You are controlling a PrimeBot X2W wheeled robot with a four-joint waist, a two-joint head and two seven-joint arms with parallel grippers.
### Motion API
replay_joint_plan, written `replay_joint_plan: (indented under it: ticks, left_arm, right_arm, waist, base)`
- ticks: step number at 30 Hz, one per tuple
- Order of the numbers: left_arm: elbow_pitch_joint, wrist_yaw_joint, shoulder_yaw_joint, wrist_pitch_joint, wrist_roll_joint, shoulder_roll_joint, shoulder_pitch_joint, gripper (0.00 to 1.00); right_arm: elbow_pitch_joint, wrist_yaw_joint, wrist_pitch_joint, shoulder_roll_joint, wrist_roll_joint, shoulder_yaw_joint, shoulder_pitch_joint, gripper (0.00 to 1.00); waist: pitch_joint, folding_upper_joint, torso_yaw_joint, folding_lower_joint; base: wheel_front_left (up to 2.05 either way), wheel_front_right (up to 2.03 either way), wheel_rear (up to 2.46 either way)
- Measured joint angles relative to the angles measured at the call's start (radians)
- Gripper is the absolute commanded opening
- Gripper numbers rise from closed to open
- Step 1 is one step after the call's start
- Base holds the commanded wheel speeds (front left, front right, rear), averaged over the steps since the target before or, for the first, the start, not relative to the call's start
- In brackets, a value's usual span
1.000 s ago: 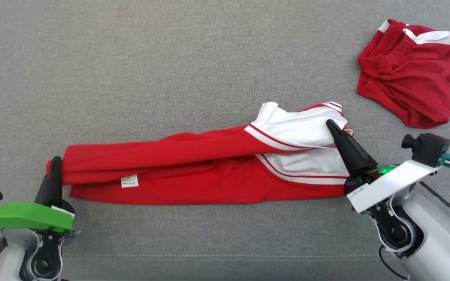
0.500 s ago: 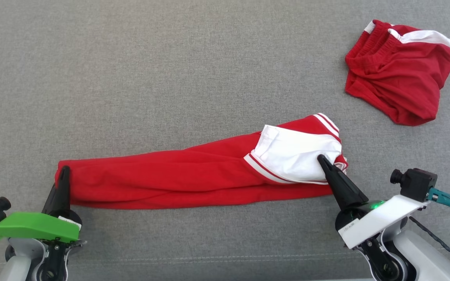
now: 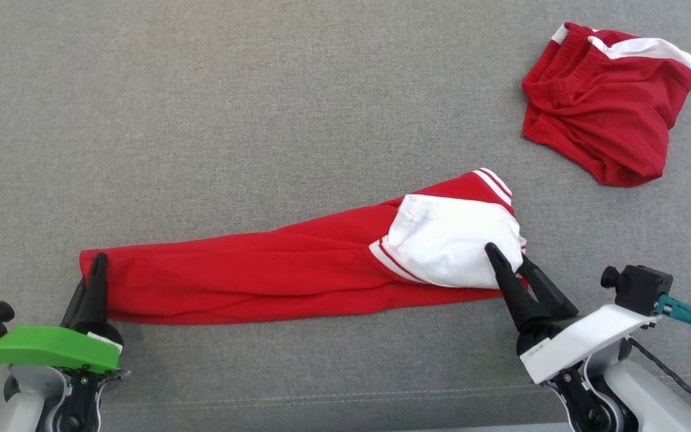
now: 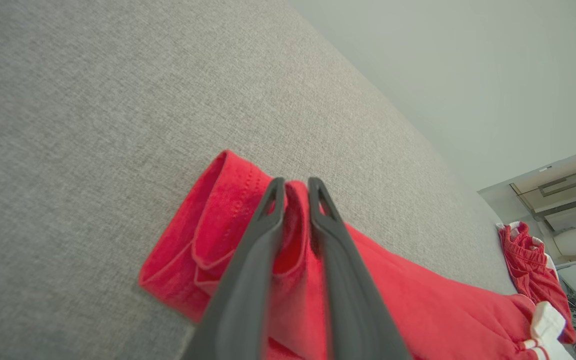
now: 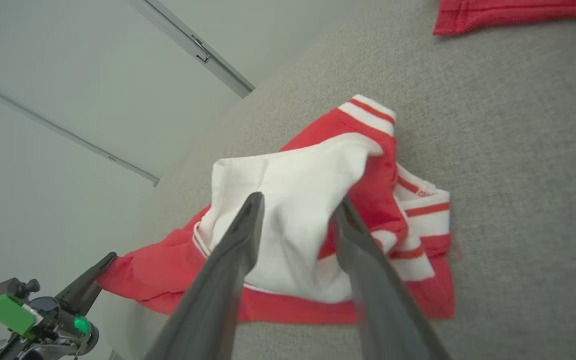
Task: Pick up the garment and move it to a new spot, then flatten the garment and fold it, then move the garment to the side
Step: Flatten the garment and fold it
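Two pincers flank the garment, a long red band lying from 8 to 3 o'clock on the grey fabric surface. The left pincer is clamped on its hem end at 8 o'clock. The right pincer stands spread over the white sleeve at 4 o'clock, gripping nothing. Folding looks to be in hand; another fold would need the right pincer to close on cloth first. Red shorts lie well apart at 2 o'clock, blocking nothing.
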Motion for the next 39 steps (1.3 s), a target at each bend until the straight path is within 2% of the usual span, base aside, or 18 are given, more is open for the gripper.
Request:
replay_joint_plan:
  ticks: [4, 8, 9, 13, 15, 17, 22, 28, 39]
  left_arm:
    - [0.0, 0.0, -0.002, 0.008, 0.0, 0.004, 0.0, 0.28]
    - [-0.001, 0.0, 0.003, 0.008, 0.0, 0.018, 0.006, 0.38]
    - [-0.002, 0.0, 0.004, 0.008, 0.0, 0.021, 0.009, 0.44]
    - [-0.014, 0.001, 0.009, 0.008, 0.002, 0.022, 0.023, 0.52]
    - [-0.023, 0.001, 0.011, 0.008, 0.002, 0.022, 0.026, 0.8]
    - [-0.029, 0.002, 0.014, 0.007, 0.002, 0.023, 0.032, 1.0]
    - [-0.04, 0.02, 0.012, 0.008, 0.002, 0.024, 0.041, 1.0]
    - [-0.067, 0.036, 0.014, 0.008, 0.003, 0.025, 0.041, 1.0]
    - [-0.122, 0.072, 0.056, -0.022, 0.019, 0.041, 0.072, 1.0]
  right_arm:
    - [0.019, -0.017, 0.0, 0.0, 0.0, -0.003, 0.029, 1.0]
    - [0.028, -0.033, 0.0, 0.023, 0.01, 0.0, 0.053, 1.0]
    - [0.028, -0.035, 0.0, 0.031, 0.015, -0.006, 0.058, 1.0]
    - [0.012, -0.034, 0.0, 0.07, 0.024, -0.048, 0.068, 1.0]
    - [0.0, -0.034, 0.0, 0.081, 0.024, -0.068, 0.068, 1.0]
    - [-0.012, -0.034, 0.0, 0.085, 0.023, -0.085, 0.068, 1.0]
    - [-0.029, -0.033, 0.0, 0.085, 0.002, -0.106, 0.068, 1.0]
    - [-0.038, -0.031, -0.001, 0.075, -0.003, -0.084, 0.071, 1.0]
    - [-0.043, -0.022, -0.001, 0.105, 0.06, -0.077, 0.159, 1.0]
  waist:
    - [-0.003, 0.0, -0.005, 0.0]
    - [-0.006, 0.0, -0.015, 0.0]
    - [-0.006, 0.0, -0.018, 0.0]
    - [-0.009, 0.0, -0.034, 0.0001]
    - [-0.011, 0.0, -0.041, 0.0001]
    - [-0.014, 0.0, -0.047, 0.0001]
    - [-0.017, 0.0, -0.052, 0.0]
    - [-0.015, 0.0, -0.049, 0.0]
    - [-0.008, 0.0, -0.052, 0.0001]
  base:
    - [0.0, 0.0, 0.0]
    - [0.0, 0.0, 0.0]
    - [0.0, 0.0, 0.0]
    - [0.0, 0.0, 0.0]
    - [0.0, 0.0, 0.0]
    - [0.0, 0.0, 0.0]
    - [0.0, 0.0, 0.0]
    - [0.0, 0.0, 0.0]
    - [0.0, 0.0, 0.0]
